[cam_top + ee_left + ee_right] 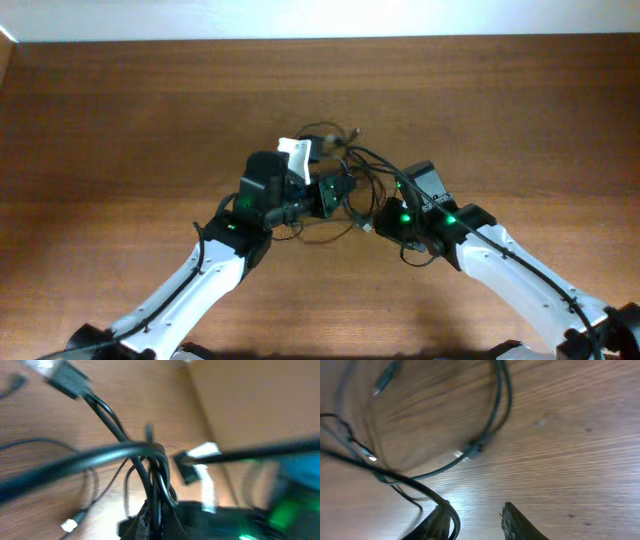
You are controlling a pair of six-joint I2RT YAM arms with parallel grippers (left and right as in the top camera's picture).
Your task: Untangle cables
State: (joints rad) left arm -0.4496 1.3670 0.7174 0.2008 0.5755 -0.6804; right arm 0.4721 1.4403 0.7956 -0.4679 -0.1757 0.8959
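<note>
1. Left gripper: jaws closed, pinching a bundle of cables that rises from between them.
2. Right gripper: fingers stand apart. One strand lies against one finger and is not clamped.
3. Cables: a tangled heap at the centre of the table, between and just ahead of both grippers. Loose loops and a plug rest on the wood.

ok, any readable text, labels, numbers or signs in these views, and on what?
None legible in any view.
White piece beside the cables: no print to make out, too small from overhead, blurred in the left wrist view.
Green lights: plain glow, no characters.
</note>
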